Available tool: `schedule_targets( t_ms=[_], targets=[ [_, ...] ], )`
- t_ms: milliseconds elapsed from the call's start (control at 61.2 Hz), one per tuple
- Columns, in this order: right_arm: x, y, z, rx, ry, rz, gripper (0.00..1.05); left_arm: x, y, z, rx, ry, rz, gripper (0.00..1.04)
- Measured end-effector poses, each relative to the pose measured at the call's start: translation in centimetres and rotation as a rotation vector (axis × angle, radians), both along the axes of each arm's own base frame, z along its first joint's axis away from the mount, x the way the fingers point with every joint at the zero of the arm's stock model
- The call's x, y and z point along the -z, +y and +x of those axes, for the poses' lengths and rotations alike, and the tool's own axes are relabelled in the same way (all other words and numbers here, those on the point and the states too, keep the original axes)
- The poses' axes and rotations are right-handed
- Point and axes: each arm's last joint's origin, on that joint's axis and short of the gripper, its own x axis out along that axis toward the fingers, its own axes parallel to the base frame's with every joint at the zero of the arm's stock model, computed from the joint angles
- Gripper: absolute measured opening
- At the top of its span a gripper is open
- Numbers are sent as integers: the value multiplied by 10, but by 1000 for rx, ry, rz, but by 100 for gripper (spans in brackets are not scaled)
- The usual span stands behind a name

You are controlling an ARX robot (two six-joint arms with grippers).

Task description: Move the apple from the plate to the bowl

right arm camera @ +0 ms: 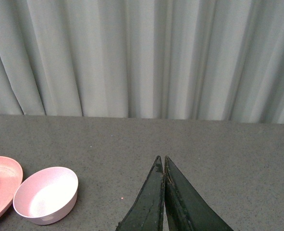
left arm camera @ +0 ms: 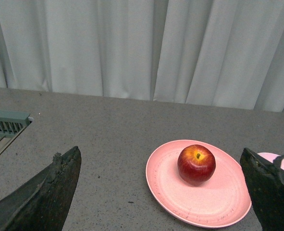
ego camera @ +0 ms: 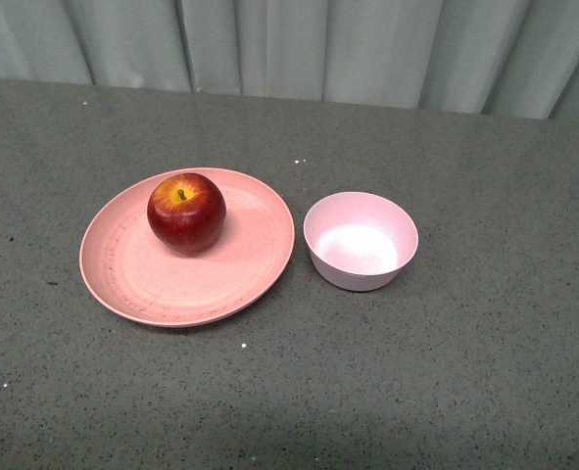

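Left gripper (left arm camera: 161, 154) is spread wide short of the apple (ego camera: 186, 212), which sits on the plate (ego camera: 152, 284) left of the worktop's (ego camera: 485, 372) middle; the right gripper (right arm camera: 162, 161) is pinched shut and empty. If the glossy round fruit is gripped off-centre, it could be squirted loose. A release could also be deflected by the rim of the bowl (ego camera: 360, 240), set just beside the plate and much narrower.

apple (ego camera: 186, 213): dark red, yellow-orange top | plate (ego camera: 142, 279): speckled salmon pink | bowl (ego camera: 360, 243): pale pink
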Motion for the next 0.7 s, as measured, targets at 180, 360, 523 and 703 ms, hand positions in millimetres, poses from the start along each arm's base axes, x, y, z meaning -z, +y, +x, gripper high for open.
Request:
schedule_targets(
  t_ms=[180, 360, 523, 703],
  targets=[
    [0, 0, -4, 0, -1, 0, 1, 0, 0, 0, 0, 0, 0, 98],
    [0, 0, -8, 0, -1, 0, 1, 0, 0, 0, 0, 0, 0, 98],
    [0, 0, -10, 0, -1, 0, 1, 0, 0, 0, 0, 0, 0, 98],
    [3, 0, -21, -3, 3, 0, 1, 0, 0, 0, -1, 0, 0, 98]
  ],
)
